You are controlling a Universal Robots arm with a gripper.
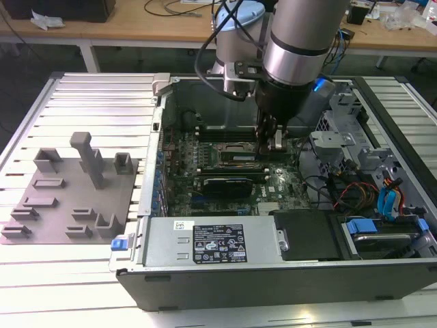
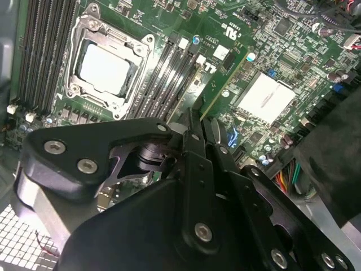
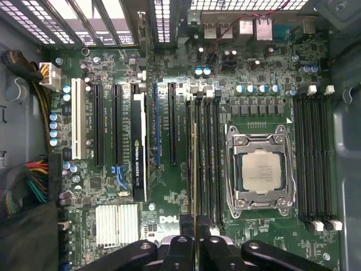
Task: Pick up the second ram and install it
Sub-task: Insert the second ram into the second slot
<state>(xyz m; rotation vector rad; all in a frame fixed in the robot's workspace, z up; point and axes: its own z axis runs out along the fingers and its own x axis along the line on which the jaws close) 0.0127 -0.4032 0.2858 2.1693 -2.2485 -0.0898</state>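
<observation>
The black two-fingered pincer (image 1: 272, 140) on the silver-and-grey robot arm (image 1: 293, 34) reaches down into the open black desktop computer case (image 1: 205, 273), which lies on its side on the slatted aluminium table (image 1: 89, 102). In both wrist views the pincer (image 3: 194, 240) (image 2: 203, 121) is clenched on the second ram (image 3: 194, 164) (image 2: 225, 82), a long, thin green circuit-board stick seen edge-on, with one finger pressed to each flat face near the middle. The stick stands on edge over the green motherboard (image 3: 163, 192), in line with the bank of long black memory slots (image 3: 210, 158) just beside the square metal-framed processor socket (image 3: 260, 172) (image 2: 104, 70). It lies between that socket and the black expansion card (image 3: 138, 147). Whether its lower edge is seated in a slot or merely above one, I cannot tell. A second bank of black slots (image 3: 313, 158) lies on the socket's far side. In the exterior view, the flat grey plastic fixture plate with raised blocks (image 1: 61, 205) sits on the table, well apart from the pincer, towards the exterior view's left
</observation>
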